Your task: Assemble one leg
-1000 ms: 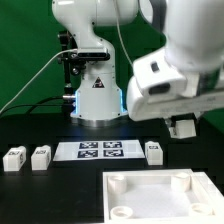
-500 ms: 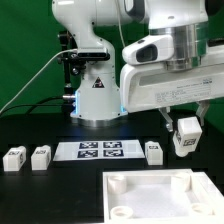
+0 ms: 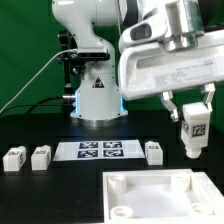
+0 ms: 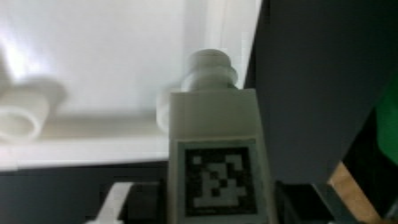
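My gripper point(image 3: 194, 112) is shut on a white leg point(image 3: 195, 130) with a black-and-white tag, holding it upright in the air at the exterior view's right, above the far right corner of the big white square tray-like piece point(image 3: 160, 196). In the wrist view the held leg point(image 4: 217, 140) fills the middle, its round peg end pointing away, with the white piece point(image 4: 89, 70) and a round socket point(image 4: 25, 108) beyond it. Three more legs lie on the black table: two at the exterior view's left point(image 3: 14, 158) point(image 3: 40, 156) and one point(image 3: 154, 151) right of the marker board.
The marker board point(image 3: 102, 150) lies flat on the table in the middle. The arm's white base point(image 3: 97, 95) stands behind it, with a green backdrop behind.
The gripper has come into fuller view, moving up and toward the exterior view's right with the leg held in it, and the leg now hangs upright over the tray-like piece's right corner.
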`<state>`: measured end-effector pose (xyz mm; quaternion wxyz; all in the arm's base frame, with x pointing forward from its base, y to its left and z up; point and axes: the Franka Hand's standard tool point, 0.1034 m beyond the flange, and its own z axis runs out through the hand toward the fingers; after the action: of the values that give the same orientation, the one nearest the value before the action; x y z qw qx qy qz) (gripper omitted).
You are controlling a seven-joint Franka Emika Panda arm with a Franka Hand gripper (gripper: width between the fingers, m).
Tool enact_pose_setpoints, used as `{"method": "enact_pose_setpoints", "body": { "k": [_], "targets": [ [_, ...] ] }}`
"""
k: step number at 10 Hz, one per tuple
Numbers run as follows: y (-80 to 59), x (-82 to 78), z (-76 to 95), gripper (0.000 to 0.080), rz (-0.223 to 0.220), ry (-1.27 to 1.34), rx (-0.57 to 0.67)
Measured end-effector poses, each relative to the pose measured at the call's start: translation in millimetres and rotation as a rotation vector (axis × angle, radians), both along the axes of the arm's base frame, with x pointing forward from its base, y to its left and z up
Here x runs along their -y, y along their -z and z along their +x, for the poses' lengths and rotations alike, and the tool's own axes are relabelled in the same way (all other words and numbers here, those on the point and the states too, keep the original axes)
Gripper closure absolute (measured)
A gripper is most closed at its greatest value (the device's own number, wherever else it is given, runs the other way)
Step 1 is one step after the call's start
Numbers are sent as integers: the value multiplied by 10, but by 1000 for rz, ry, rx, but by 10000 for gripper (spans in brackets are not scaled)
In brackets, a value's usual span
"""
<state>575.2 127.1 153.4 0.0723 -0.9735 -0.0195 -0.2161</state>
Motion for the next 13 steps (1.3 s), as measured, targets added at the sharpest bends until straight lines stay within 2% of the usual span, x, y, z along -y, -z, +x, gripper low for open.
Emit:
{"method": "enact_pose_setpoints", "body": {
  "k": [1, 2, 4, 6, 7, 8, 9, 11, 12, 13],
  "targets": [
    [-53, -129, 62, 506, 13, -11, 117],
    [44, -109, -7, 506, -4, -21, 72],
    [36, -77, 9, 506, -6, -18, 68],
    [116, -31, 9, 506, -23, -26, 60],
    [106, 85, 132, 506, -54, -49, 74],
    [89, 200, 297, 506, -68, -50, 95],
    [112, 235, 391, 506, -65, -41, 100],
    [207, 208, 416, 506, -64, -43, 143],
    [269, 268, 410, 506, -71, -47, 155],
    [267, 273, 411, 506, -70, -46, 151]
  ]
}}
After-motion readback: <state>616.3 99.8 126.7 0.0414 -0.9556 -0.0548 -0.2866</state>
